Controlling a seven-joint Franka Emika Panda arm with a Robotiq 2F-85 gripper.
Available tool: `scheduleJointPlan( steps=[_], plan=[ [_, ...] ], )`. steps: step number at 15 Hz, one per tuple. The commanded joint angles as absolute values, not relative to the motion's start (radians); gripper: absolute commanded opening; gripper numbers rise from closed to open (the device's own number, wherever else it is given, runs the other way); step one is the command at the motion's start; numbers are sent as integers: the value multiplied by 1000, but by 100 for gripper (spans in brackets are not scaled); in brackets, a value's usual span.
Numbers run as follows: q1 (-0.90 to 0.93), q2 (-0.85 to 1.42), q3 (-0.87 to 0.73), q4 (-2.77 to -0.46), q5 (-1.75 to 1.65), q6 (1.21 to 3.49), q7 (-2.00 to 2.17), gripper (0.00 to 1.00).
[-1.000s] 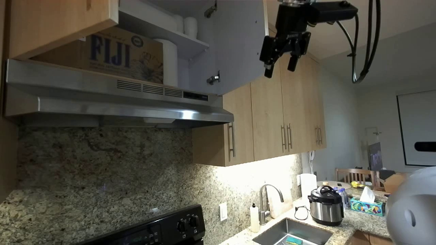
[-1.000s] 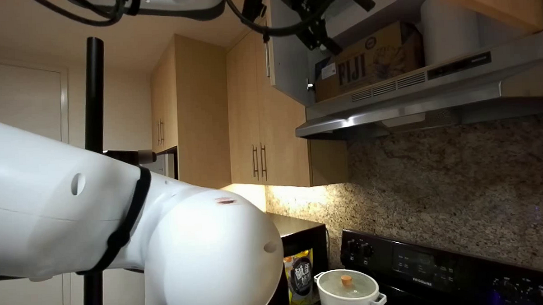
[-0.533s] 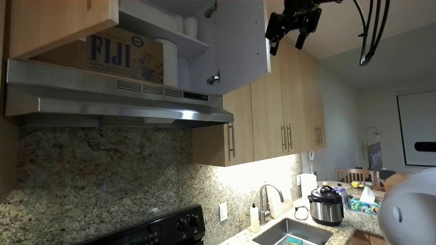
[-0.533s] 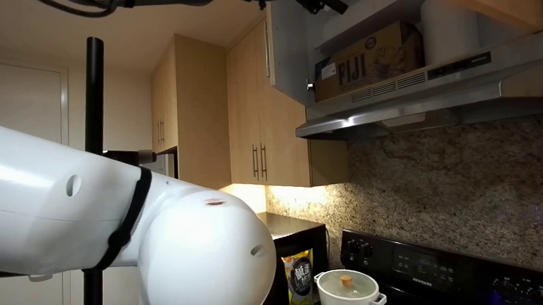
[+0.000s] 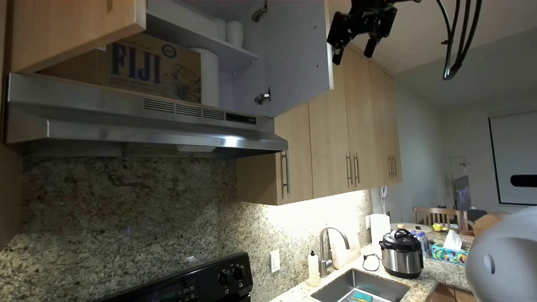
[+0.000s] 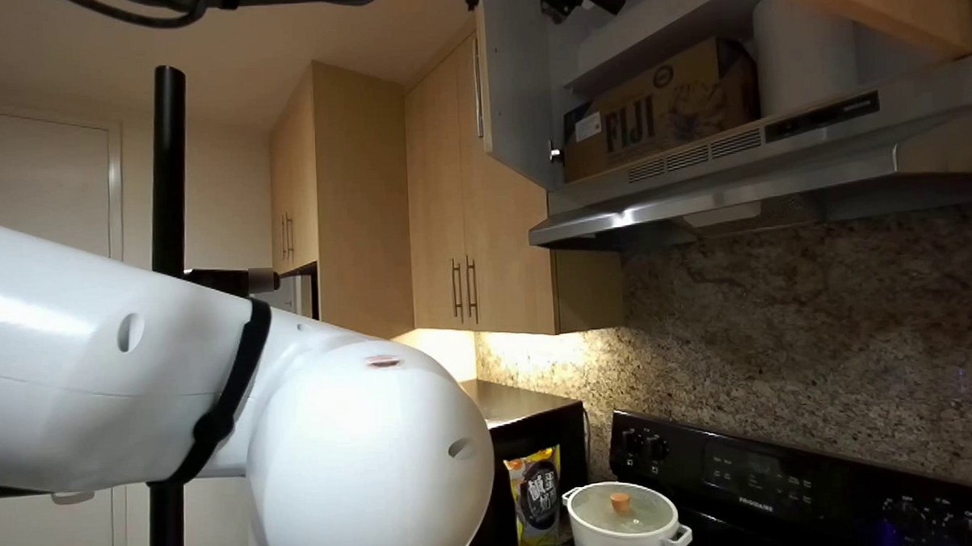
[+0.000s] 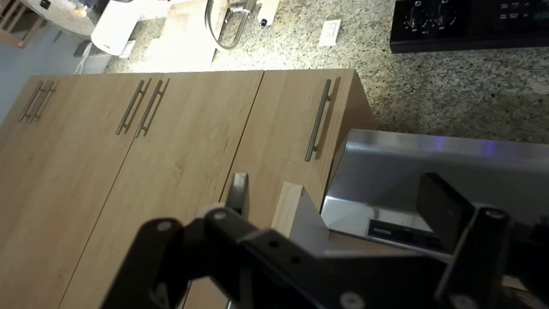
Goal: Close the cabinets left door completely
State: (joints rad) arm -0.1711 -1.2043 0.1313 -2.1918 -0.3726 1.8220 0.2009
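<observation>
The short cabinet (image 5: 247,69) above the range hood stands open. Its left door is swung out: an exterior view shows its light-wood outer face (image 5: 75,33), another its grey inner face (image 6: 520,102) and slim bar handle (image 6: 477,87). The cabinet's right door (image 5: 298,54) also stands open; its outer face (image 6: 897,4) is light wood. My gripper (image 5: 353,52) is open and empty, high beside the right door's outer edge. In the wrist view the right door's corner (image 7: 309,223) appears between the spread fingertips (image 7: 239,189); contact cannot be told. The left door is out of the wrist view.
The steel hood (image 5: 147,126) juts out below the cabinet. Tall light-wood cabinets (image 5: 329,147) stand beside it. A FIJI box (image 5: 155,67) sits inside. Below are the stove (image 5: 201,277), sink (image 5: 356,289) and a white pot (image 6: 624,519).
From one second to half a second ago my gripper moved up and, in an exterior view, to the right. Since then it has barely risen. Both doors have stayed as they were.
</observation>
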Motion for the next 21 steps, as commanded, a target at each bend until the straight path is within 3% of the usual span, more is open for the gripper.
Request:
scheduleJointPlan(
  steps=[1, 21],
  plan=[
    [-150, -1213, 108, -2269, -383, 1887, 208, 100],
    [-30, -976, -149, -2155, -285, 2198, -62, 100]
  ],
)
